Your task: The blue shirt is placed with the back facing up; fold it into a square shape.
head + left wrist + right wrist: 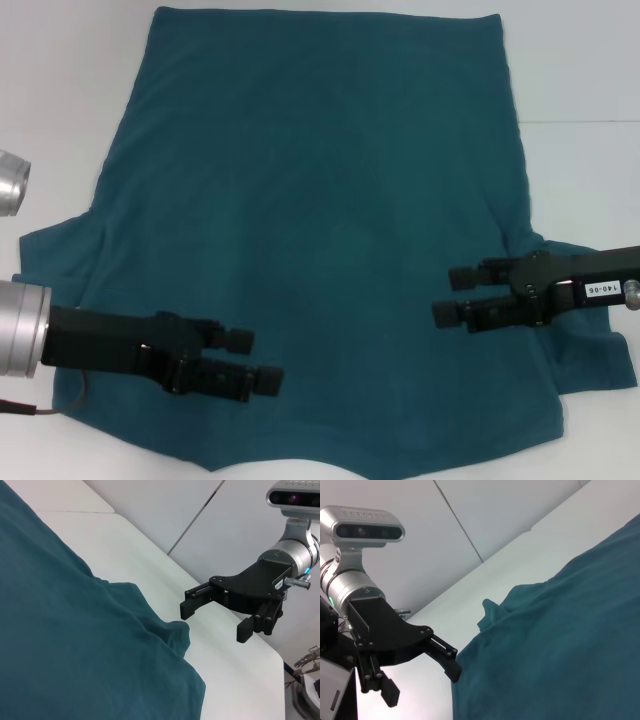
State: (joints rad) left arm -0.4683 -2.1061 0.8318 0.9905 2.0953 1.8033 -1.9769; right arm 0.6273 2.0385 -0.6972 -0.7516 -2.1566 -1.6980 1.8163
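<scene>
The blue shirt (320, 200) lies spread flat on the white table (580, 80), plain side up, with no lettering showing. Its hem is at the far side and its sleeves point out toward the near corners. My left gripper (255, 360) is open over the near-left part of the shirt, nothing between its fingers. My right gripper (452, 295) is open over the shirt by the right sleeve (585, 350), also holding nothing. The left wrist view shows the shirt (60, 630) and the right gripper (215, 621) beyond it. In the right wrist view are the shirt (560, 650) and the left gripper (422, 685).
Bare white table surrounds the shirt on the left (50, 110) and right. A silver cylindrical part (12, 182) shows at the left edge. Beyond the table stands a pale wall (240, 510).
</scene>
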